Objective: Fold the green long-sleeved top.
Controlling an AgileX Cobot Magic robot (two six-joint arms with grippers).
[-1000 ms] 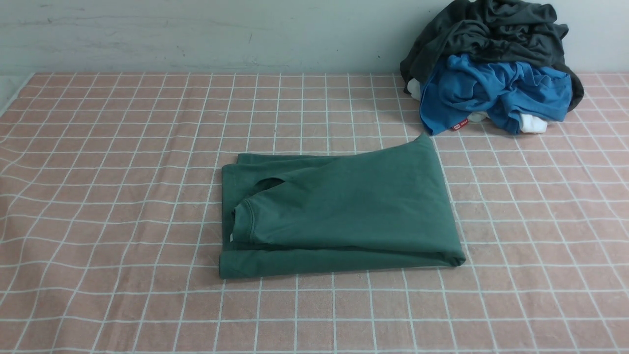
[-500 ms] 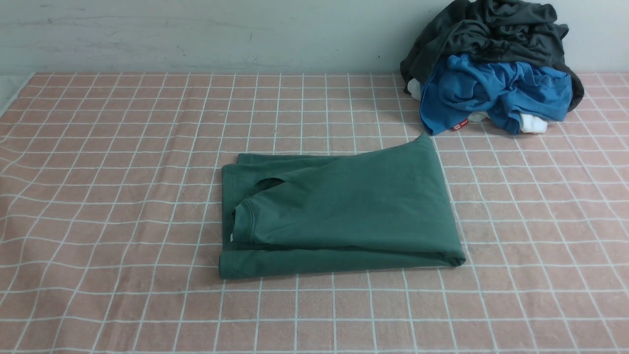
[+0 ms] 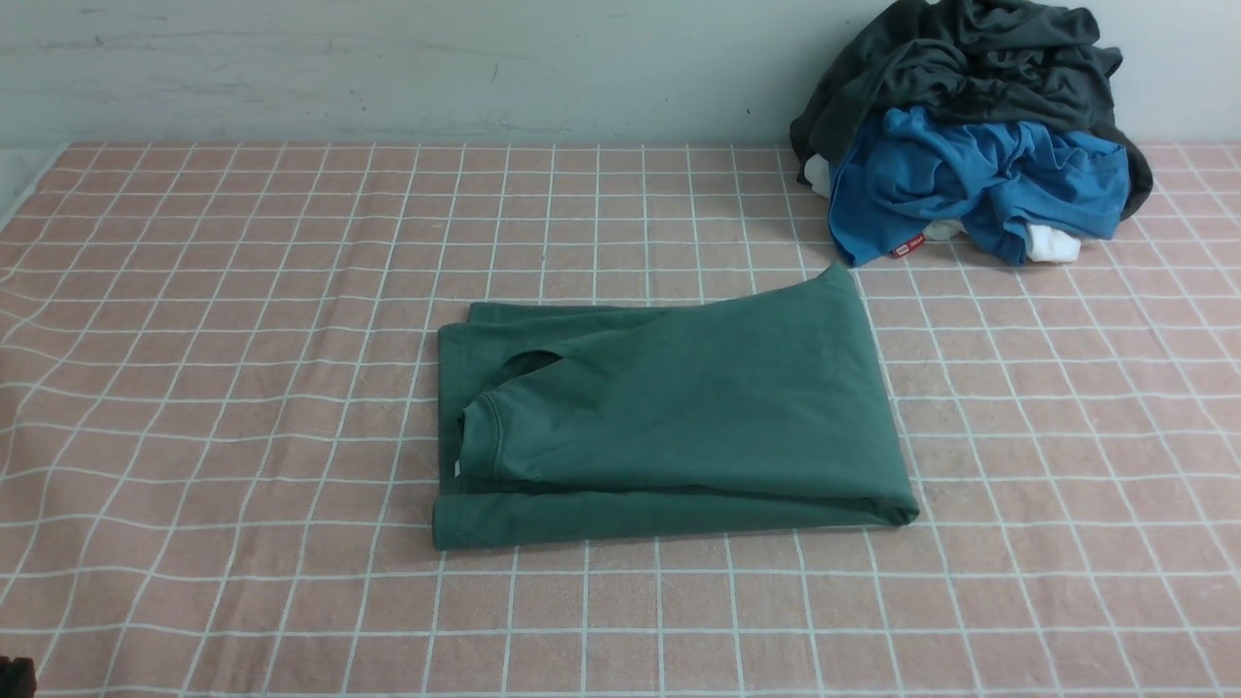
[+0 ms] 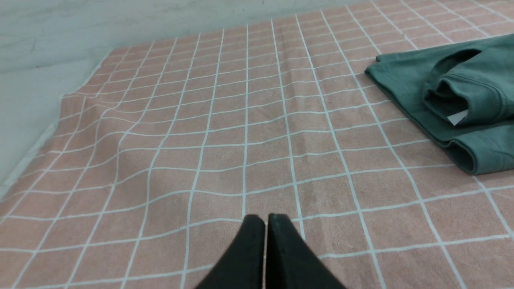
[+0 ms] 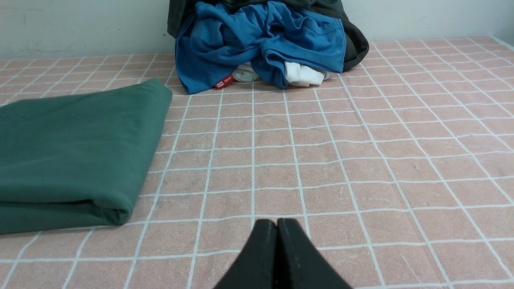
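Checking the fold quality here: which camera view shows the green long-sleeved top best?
The front view: the whole green long-sleeved top lies folded on the checked cloth, every edge visible. The left wrist view shows only its collar end with the white neck label. The right wrist view shows only the opposite folded end.

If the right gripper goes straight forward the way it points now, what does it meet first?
Probably nothing soon. The right gripper, shut, points over bare checked cloth. Straight ahead the pile's blue garment comes first; the green long-sleeved top lies aside. Depth is uncertain.

dark green top, pink white-checked cloth, seemingly charcoal garment
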